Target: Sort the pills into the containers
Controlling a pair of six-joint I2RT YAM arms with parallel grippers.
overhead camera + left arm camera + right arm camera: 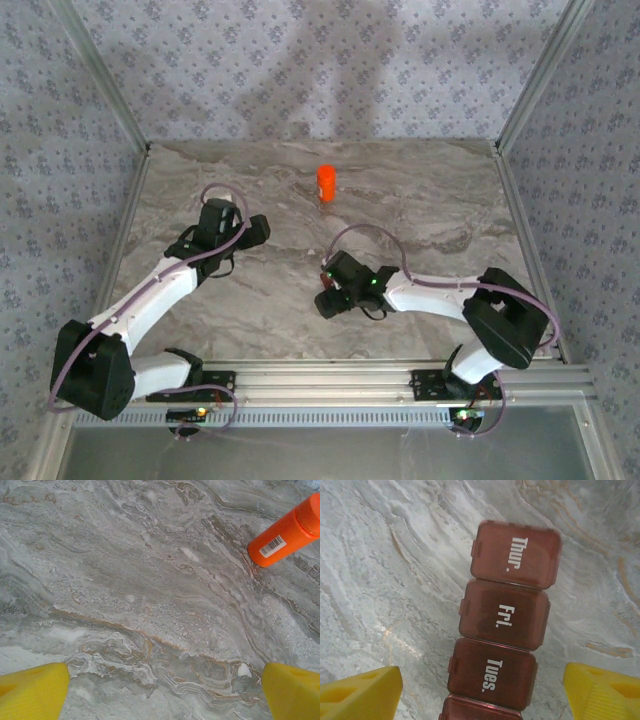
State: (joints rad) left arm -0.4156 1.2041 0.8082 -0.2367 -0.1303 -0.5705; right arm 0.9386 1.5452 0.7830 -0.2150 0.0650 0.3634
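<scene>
Between the wide-spread yellow wedge fingers (360,695) of the right gripper (481,700), touching neither, we count four square lidded cells in one smooth dark red-brown plastic strip of containers (502,620) running 6 to 12 o'clock on the veined grey marbled table (395,580), while the left gripper (165,692) gapes empty, one glossy orange cylindrical bottle (285,532) at its 2 o'clock.

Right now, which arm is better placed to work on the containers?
Right, probably: the right gripper hangs open directly over the containers, lids shut. The left gripper looks at the table near the orange bottle.
</scene>
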